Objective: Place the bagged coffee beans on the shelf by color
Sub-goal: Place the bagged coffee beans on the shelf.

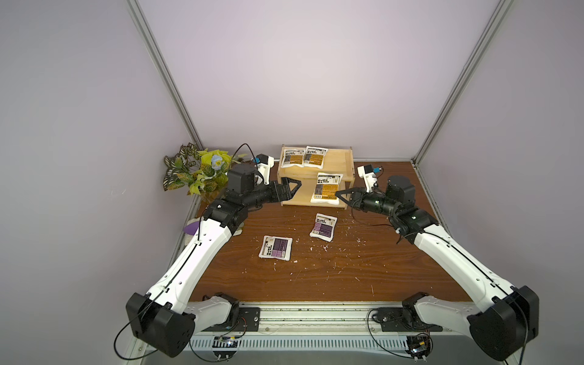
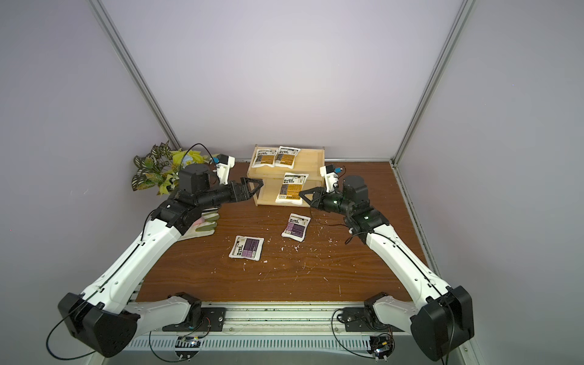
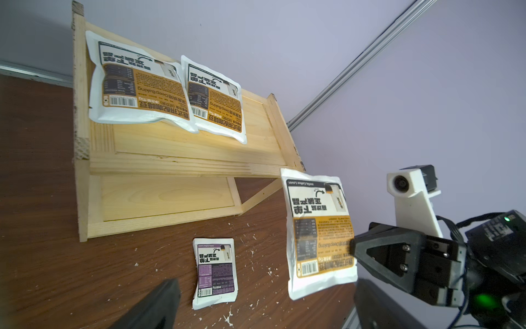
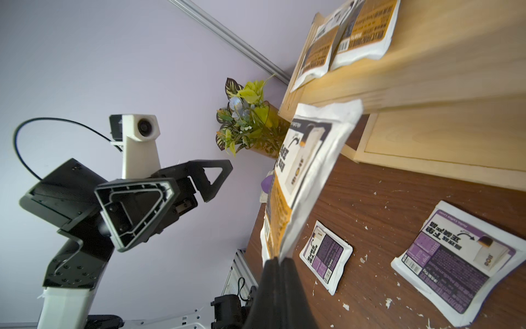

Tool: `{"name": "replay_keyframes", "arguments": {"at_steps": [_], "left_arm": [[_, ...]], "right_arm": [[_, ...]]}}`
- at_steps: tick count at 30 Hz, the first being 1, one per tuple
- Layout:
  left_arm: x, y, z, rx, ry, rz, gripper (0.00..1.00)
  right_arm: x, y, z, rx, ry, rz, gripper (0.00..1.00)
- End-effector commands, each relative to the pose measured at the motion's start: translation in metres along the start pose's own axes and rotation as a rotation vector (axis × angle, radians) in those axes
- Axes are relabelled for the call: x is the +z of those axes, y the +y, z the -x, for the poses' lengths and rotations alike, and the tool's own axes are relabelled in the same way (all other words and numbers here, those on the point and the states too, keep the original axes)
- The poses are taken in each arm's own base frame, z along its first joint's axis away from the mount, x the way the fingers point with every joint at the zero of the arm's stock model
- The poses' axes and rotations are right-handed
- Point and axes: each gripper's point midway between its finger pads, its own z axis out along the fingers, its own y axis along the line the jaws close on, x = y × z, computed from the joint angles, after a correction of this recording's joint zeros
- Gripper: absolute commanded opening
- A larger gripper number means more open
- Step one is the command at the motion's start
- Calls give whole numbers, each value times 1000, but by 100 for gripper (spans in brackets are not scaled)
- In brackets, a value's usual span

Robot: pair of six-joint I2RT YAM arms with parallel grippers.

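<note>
The pale wooden shelf point(image 1: 339, 158) point(image 3: 185, 148) stands at the back of the table. Two golden-brown coffee bean bags point(image 1: 292, 158) point(image 1: 314, 155) lie side by side on its upper tier. A third golden-brown bag point(image 1: 327, 186) point(image 3: 318, 233) point(image 4: 301, 171) hangs upright in front of the shelf's right end, and my right gripper point(image 1: 338, 194) point(image 4: 280, 262) is shut on its edge. Two purple bags point(image 1: 323, 227) point(image 1: 275, 247) lie flat on the table. My left gripper point(image 1: 295, 189) point(image 3: 264, 293) hovers open and empty at the shelf's left front.
A potted plant point(image 1: 196, 170) fills the back left corner. A pale glove point(image 2: 203, 226) lies under my left arm. White crumbs are scattered over the brown tabletop point(image 1: 331, 271). Enclosure walls close in on three sides.
</note>
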Motion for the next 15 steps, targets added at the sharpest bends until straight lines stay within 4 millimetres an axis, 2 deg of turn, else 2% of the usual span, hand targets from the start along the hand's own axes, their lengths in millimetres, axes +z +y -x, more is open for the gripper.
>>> {"name": "replay_keyframes", "arguments": {"at_steps": [1,9,15], "left_arm": [[7,-26,11,15,-8,-84,100],[39,-42,21,33,15,-130,99],[58,-39,35,40,5,-116,100]], "right_arm": [[-7,19,25,-68,-16,45,0],[-8,3,81,-74,-63,-15,0],[0,-18,110,-79,-61,-85,0]]}}
